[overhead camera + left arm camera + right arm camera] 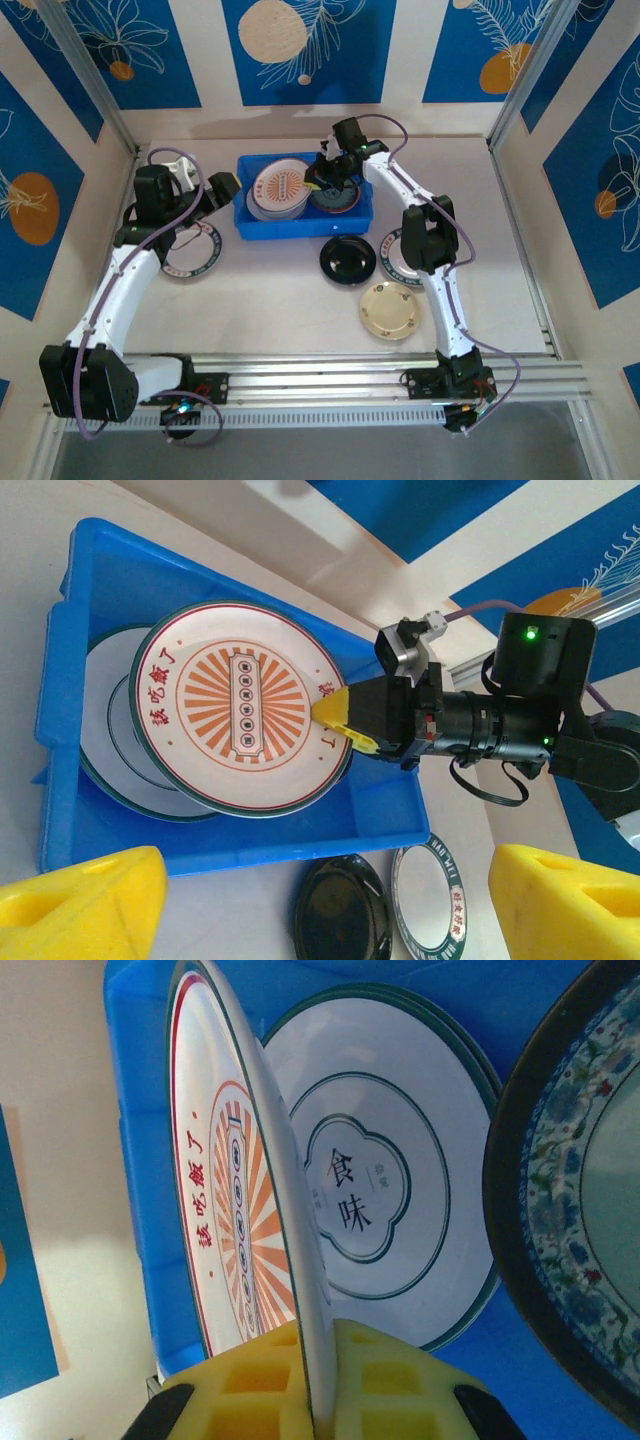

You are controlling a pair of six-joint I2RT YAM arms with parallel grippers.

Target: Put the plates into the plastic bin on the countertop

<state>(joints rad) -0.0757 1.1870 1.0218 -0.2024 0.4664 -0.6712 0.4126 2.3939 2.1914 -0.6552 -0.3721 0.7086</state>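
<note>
- Now the countertop (280, 310) holds four plates: one black plate (347, 262), one cream plate (390, 309), two dark-rimmed white plates (188, 266).
- The blue plastic bin (252, 228) holds a teal-patterned plate (570, 1210) and a stack of green-rimmed white plates.
- The right gripper (318, 1390) pinches the sunburst plate's rim, tilted. Dropped from there, it could bang and chip the white ones.
- The left gripper (218, 188) hangs wide open beside the bin.
</note>
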